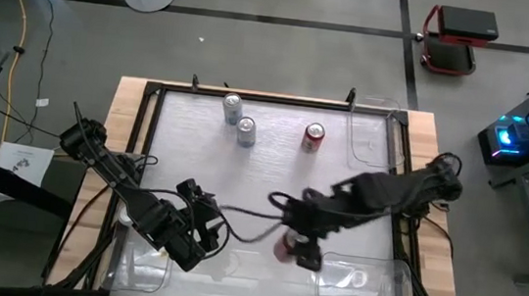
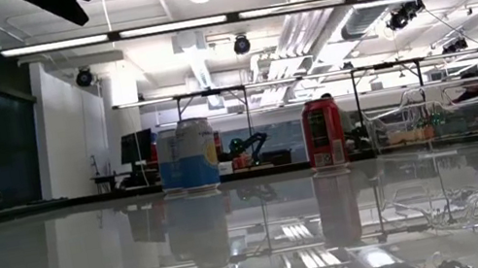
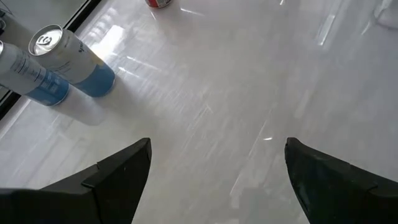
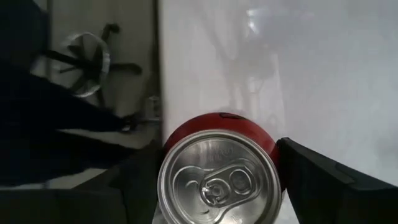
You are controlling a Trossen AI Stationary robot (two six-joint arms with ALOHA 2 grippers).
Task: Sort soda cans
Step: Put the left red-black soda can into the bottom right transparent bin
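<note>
A red soda can [image 1: 282, 249] with a silver top sits between my right gripper's [image 1: 299, 249] fingers near the table's near edge. My right gripper [image 4: 217, 158] is shut on it. Another red can [image 1: 313, 136] and two silver-and-blue cans [image 1: 232, 108] [image 1: 245, 132] stand upright on their bases toward the far edge. They also show in the low view: the red can [image 2: 323, 134] and the silver-and-blue pair [image 2: 189, 156]. My left gripper [image 1: 202, 232] hovers open over bare table near the near-left, touching nothing. Its wrist view shows the open left gripper [image 3: 217, 180] and both silver-and-blue cans [image 3: 71, 59]. My right gripper pinches the red can by its side wall just below the top rim [image 4: 273, 163], one finger [image 4: 323, 180] on each side. The fingers come from above, pointing down. The can is upright; its base is off the table.
Clear plastic bins sit at the far right [image 1: 372, 140], near right [image 1: 358, 288] and near left [image 1: 139, 265] of the table. A black frame [image 1: 150, 116] runs round the table top. The two arms are close together near the near edge. Open surface lies in the middle.
</note>
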